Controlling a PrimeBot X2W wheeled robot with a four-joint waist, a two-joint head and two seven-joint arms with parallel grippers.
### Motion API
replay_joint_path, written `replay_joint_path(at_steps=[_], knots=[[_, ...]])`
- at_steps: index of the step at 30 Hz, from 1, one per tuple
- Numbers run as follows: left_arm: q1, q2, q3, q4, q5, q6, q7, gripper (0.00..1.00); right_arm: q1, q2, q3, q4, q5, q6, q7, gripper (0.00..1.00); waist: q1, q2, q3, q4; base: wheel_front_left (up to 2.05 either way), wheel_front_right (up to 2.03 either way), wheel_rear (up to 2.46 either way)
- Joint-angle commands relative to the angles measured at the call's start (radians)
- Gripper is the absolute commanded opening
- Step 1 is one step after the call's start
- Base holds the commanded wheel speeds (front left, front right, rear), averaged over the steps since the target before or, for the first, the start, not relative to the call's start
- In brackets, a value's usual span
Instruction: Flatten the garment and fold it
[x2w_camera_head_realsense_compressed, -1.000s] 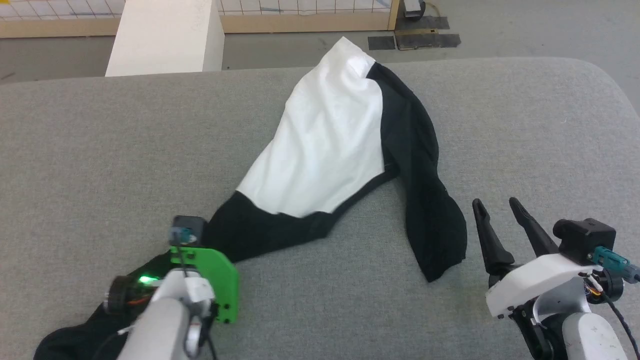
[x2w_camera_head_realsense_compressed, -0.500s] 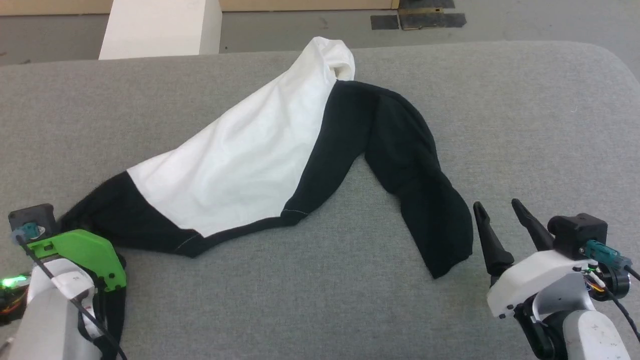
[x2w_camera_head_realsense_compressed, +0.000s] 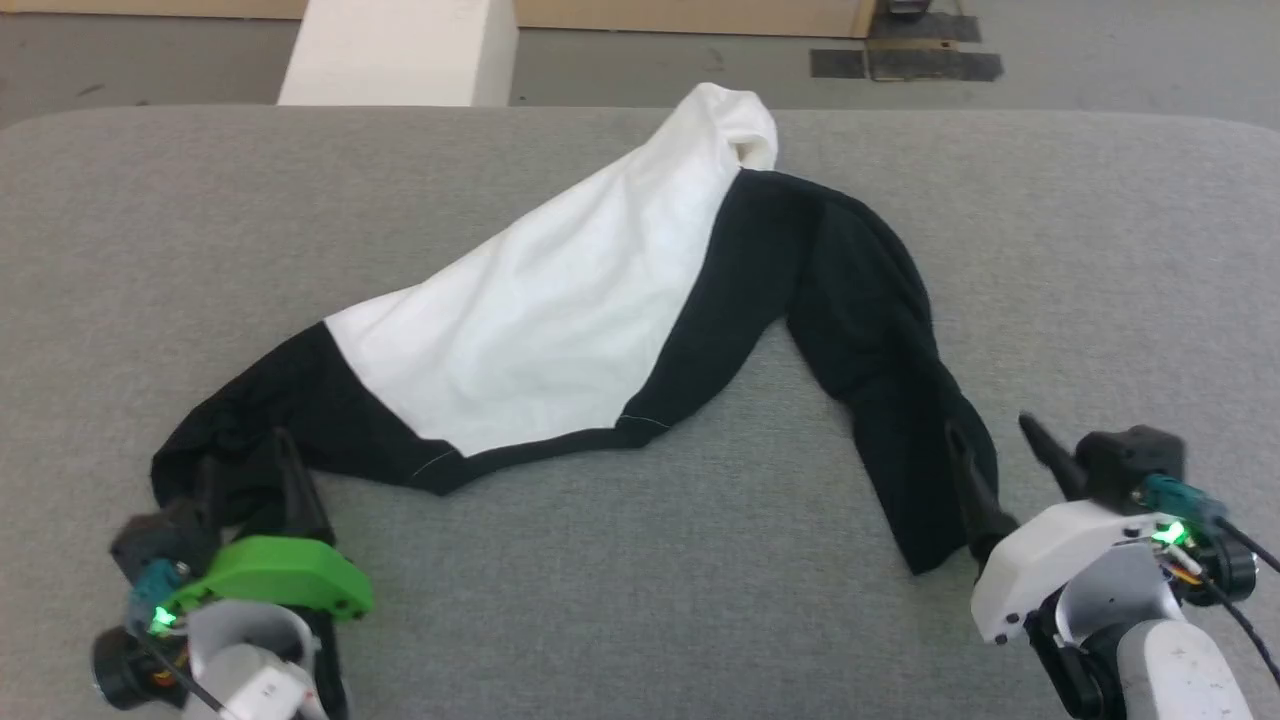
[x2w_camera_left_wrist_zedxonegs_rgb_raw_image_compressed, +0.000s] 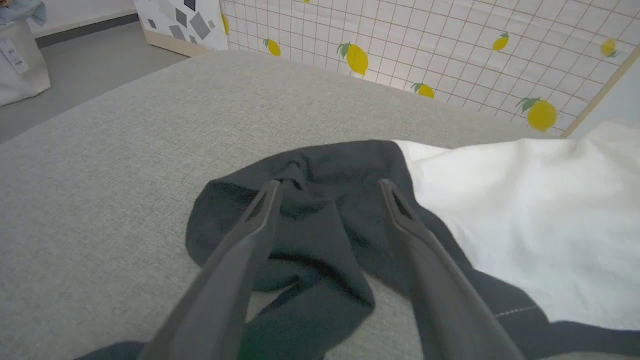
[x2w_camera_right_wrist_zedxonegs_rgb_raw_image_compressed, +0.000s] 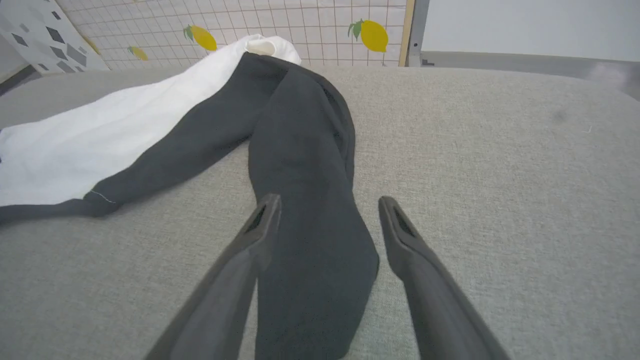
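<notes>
So, head view: our white cotton T-shirt with black sleeves (x2w_camera_head_realsense_compressed: 560, 330) lies rumpled on the grey fabric bench (x2w_camera_head_realsense_compressed: 640, 600). Left wrist: left end effector (x2w_camera_left_wrist_zedxonegs_rgb_raw_image_compressed: 329, 183) gapes astride one sleeve. Right wrist: right end effector (x2w_camera_right_wrist_zedxonegs_rgb_raw_image_compressed: 328, 199) likewise, we reckon to tug it flat.

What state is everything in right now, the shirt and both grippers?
garment: unfolded, wrinkled, lying slantwise on the grey cushion, not flat.
left gripper: open, fingers straddling the bunched black sleeve.
right gripper: open, fingers over the end of the other black sleeve.
</notes>
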Motion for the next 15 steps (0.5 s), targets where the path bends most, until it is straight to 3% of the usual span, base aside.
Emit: replay_joint_path(at_steps=[1, 10, 11, 13, 15], knots=[[0.021, -0.012, -0.007, -0.02, -0.003, -0.006, -0.013, 1.0, -0.016, 0.0, -0.005, 0.026, -0.021, -0.001, 0.028, 1.0, 0.0, 0.0109, -0.007, 0.03, 0.0, 0.0, 0.0], [0.032, -0.054, -0.044, -0.081, 0.022, -0.035, -0.028, 1.0, -0.105, 0.0, -0.064, 0.23, -0.152, -0.001, 0.283, 1.0, 0.0, 0.0109, 0.015, 0.089, 0.0, 0.0, 0.0], [0.03, -0.057, -0.045, -0.084, 0.024, -0.037, -0.028, 1.0, -0.113, 0.0, -0.067, 0.25, -0.169, -0.001, 0.326, 0.56, 0.0, 0.0109, 0.018, 0.092, 0.0, 0.0, 0.0], [0.027, -0.061, -0.046, -0.087, 0.028, -0.041, -0.028, 1.0, -0.131, -0.001, -0.08, 0.259, -0.2, -0.001, 0.361, 0.0, 0.0, 0.0109, 0.023, 0.096, 0.0, 0.0, 0.0], [0.024, -0.064, -0.044, -0.086, 0.03, -0.044, -0.028, 1.0, -0.14, -0.011, -0.099, 0.257, -0.232, -0.001, 0.383, 0.0, 0.0, 0.0109, 0.026, 0.099, 0.0, 0.0, 0.0]])
